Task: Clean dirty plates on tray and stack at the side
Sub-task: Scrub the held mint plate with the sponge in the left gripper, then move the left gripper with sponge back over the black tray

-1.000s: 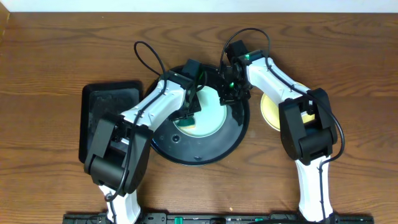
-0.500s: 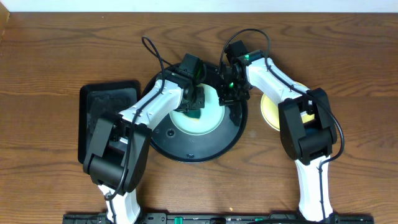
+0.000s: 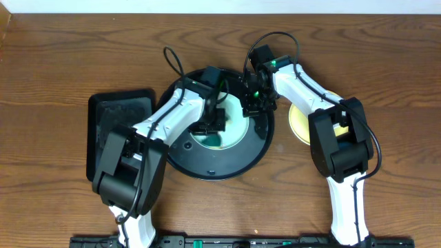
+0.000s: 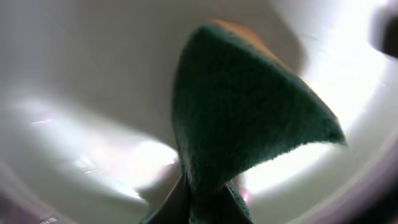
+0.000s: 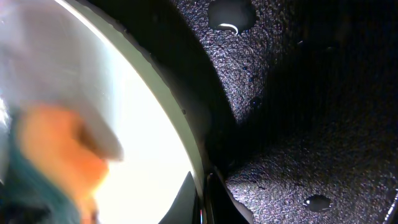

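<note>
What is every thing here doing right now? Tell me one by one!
Mint plate, flat in the round tray, sponge on it.
Sponge, pinched, pressed on the mint plate.
Left end effector, shut on the sponge.
Right end effector, shut on the mint plate's rim.
Round tray, on the table, dotted with drops.
Yellow plate, flat on the table beside the round tray.
Small tray, flat on the table.

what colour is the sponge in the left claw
The sponge is dark green with an orange back, clearest in the left wrist view.
</note>
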`<state>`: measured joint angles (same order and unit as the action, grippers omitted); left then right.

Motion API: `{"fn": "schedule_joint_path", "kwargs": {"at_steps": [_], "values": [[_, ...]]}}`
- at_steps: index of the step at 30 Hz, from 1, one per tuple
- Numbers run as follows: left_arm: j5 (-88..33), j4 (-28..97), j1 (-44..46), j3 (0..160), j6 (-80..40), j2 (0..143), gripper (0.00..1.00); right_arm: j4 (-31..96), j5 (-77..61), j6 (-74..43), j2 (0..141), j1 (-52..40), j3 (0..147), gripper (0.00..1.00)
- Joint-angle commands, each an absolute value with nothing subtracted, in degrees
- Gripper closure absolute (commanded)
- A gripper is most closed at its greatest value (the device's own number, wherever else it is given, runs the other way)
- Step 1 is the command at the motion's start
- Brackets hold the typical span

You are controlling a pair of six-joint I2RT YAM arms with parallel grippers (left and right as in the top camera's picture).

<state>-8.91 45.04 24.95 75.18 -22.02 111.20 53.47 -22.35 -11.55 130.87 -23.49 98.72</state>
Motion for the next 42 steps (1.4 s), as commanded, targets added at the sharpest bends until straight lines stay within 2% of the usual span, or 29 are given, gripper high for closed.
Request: {"fn": "schedule_joint_path", "kwargs": {"at_steps": [1, 4, 8, 11, 14, 17, 24, 28, 33, 38, 42], "values": [[14.74, 44.8, 24.18, 74.87, -36.34, 111.22, 0.93, 53.1, -17.85, -12.19, 134.41, -24.03, 96.99, 0.99], [19.05, 40.88, 24.18, 74.87, -37.82, 111.22, 0.92, 53.08, -17.85, -12.21, 134.41, -24.03, 96.99, 0.99], [17.37, 36.18, 24.21, 74.89, -35.81, 111.11, 0.93, 53.1, -17.82, -12.21, 134.43, -24.03, 96.99, 0.99], [7.11, 34.11, 24.18, 74.94, -26.68, 110.85, 0.93, 53.1, -17.82, -12.21, 134.41, -24.03, 96.99, 0.99], [-9.28, 34.24, 24.18, 74.94, -15.9, 110.41, 0.93, 53.1, -17.82, -12.19, 134.43, -24.03, 96.99, 0.99], [-20.32, 36.49, 24.12, 74.94, -10.09, 109.89, 0.92, 53.12, -17.85, -12.19, 134.41, -24.03, 96.99, 0.99], [-15.94, 42.63, 18.94, 75.05, -12.36, 102.78, 0.92, 53.15, -19.18, -10.87, 134.41, -23.99, 97.01, 0.99], [-7.18, 47.86, 10.85, 75.05, -17.98, 94.24, 0.93, 53.36, -21.34, -9.98, 134.37, -23.81, 97.08, 0.99], [-6.35, 52.23, -2.17, 75.02, -18.35, 85.84, 0.93, 53.23, -20.25, -9.74, 132.44, -24.27, 97.08, 0.99], [-6.37, 56.86, -10.83, 74.52, -18.28, 85.19, 0.93, 53.17, -9.96, -9.8, 126.15, -26.48, 97.08, 0.99], [-6.37, 57.58, -13.82, 70.63, -18.28, 87.48, 0.93, 53.58, 5.61, -9.85, 118.32, -29.91, 97.08, 0.99]]}}
